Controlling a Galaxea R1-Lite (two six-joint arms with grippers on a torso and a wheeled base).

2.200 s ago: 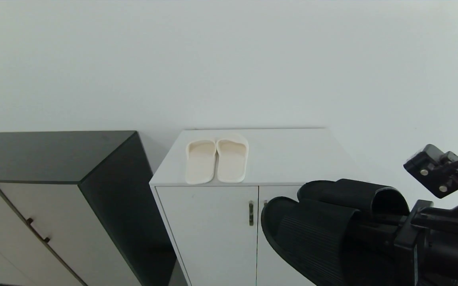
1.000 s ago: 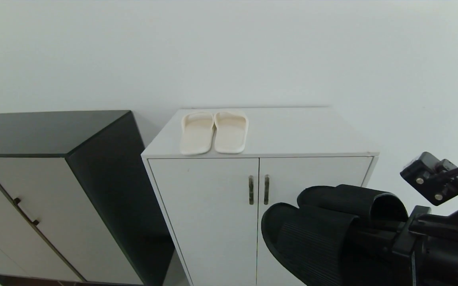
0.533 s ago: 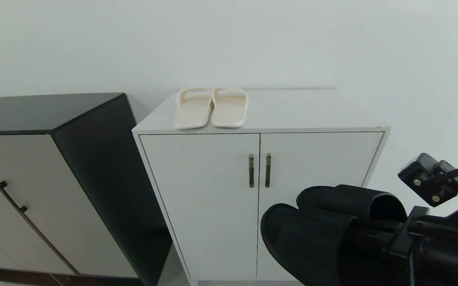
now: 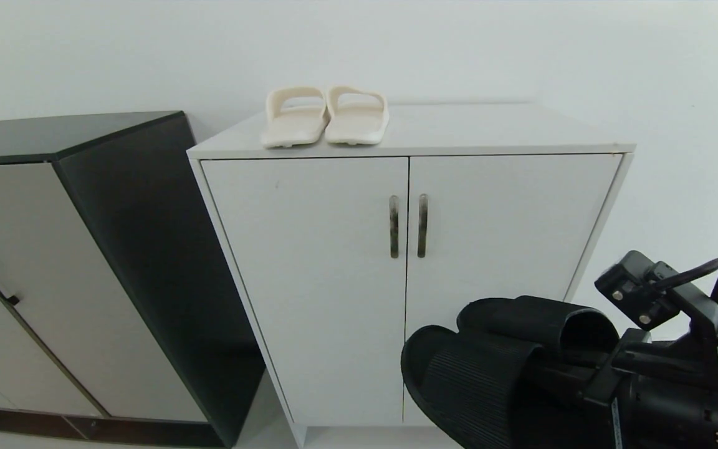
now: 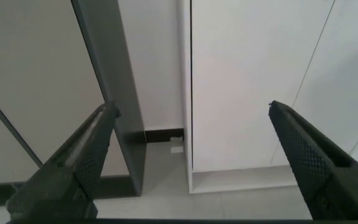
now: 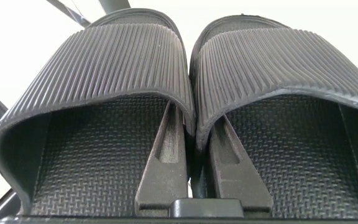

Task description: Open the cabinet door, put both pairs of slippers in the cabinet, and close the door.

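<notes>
- We see the right gripper [image 6: 196, 115] clamped on the black slippers [image 4: 490, 368]. Its two fingers [image 6: 163, 155] sit one inside each slipper and pinch the adjoining side walls together.
- The black pair hangs off the floor at near right, in front of the lower part of the white cabinet [image 4: 309, 280].
- Both doors [image 4: 502, 237] are shut. The two handles [image 4: 394, 226] stand side by side at the centre seam.
- The cream slippers [image 4: 325, 118] lie side by side on the cabinet top, left of centre, near the front edge.
- The left gripper [image 5: 192, 107] is spread wide and holds nothing. It is low, facing the cabinet's left corner.
- A dark cabinet [image 4: 116, 249] stands just beside the white one, on the left.
</notes>
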